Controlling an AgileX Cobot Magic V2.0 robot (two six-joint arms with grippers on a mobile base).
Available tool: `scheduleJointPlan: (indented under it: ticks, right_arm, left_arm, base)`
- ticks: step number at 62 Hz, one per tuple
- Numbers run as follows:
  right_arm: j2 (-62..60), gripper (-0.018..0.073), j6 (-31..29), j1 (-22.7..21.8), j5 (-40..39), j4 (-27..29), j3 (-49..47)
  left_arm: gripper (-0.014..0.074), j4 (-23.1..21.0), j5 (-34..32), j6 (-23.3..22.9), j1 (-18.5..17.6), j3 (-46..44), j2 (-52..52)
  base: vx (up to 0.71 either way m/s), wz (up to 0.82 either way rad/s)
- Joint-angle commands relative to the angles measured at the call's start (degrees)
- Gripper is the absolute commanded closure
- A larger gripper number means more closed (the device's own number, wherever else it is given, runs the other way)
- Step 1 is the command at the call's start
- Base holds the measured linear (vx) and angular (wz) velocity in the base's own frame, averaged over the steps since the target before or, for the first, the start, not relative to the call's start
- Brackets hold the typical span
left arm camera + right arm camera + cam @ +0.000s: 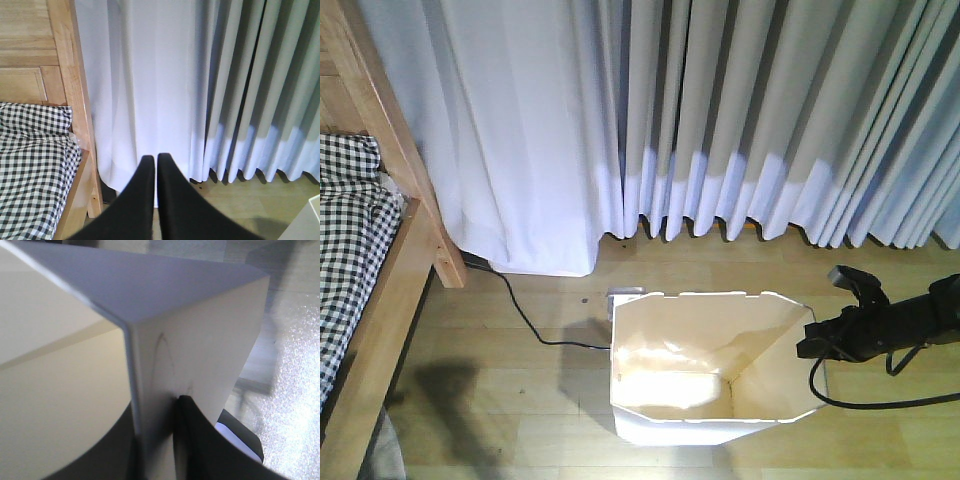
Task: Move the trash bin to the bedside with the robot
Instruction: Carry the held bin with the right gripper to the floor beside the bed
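The trash bin (670,430) is held up off the wooden floor (520,400), with the right gripper (808,338) pinching its right rim wall. The left gripper (155,160) is pressed closed and holds nothing. The bed (380,290) lies to the left, apart from the bin, and curtains (720,120) hang beyond.

Trash bin (670,430): showing white outside, cream inside.
Bedding (345,230): displaying a small black-and-white gingham check.
Bed frame (385,110): showing light brown wood grain.
Curtains (740,110): hanging plain, pale grey-white.
Floor (500,400): showing light yellowish wood planking.
Cable (520,315): appearing black.
Left gripper (155,165), fingers (142,197): appearing black.
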Motion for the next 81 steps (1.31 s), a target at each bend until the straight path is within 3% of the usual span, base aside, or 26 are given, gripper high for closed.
scheduleJointPlan:
  ticks: [1,81]
  right_arm:
    - [-4.2,0.0564,-0.3,-0.2,13.5,2.3,-0.4]
    - [-4.2,0.0564,-0.3,-0.2,13.2,2.3,-0.4]
  left_arm:
    - [0.0602,-0.1,-4.0,-0.3,-0.3,1.1,-0.7]
    - [0.0602,-0.1,-4.0,-0.3,-0.3,1.1,-0.7]
  base:
    - [0.08,0.05]
    - [0.02,0.01]
